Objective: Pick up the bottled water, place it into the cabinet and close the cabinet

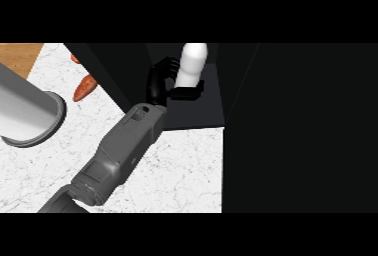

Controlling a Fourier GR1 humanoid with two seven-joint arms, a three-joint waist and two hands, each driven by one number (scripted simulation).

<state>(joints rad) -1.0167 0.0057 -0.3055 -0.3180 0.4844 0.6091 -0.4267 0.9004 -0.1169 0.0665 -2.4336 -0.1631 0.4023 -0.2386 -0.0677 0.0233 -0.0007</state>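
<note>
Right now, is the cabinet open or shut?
Open: the cabinet's dark interior shows, and the left hand holds the bottled water inside it.

Left hand [161,84] grips bottled water [193,61], seemingly inside the dark cabinet [193,114].

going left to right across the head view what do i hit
grey metal cylinder → orange vegetable → hand → bottled water it holds → black cabinet wall
</note>
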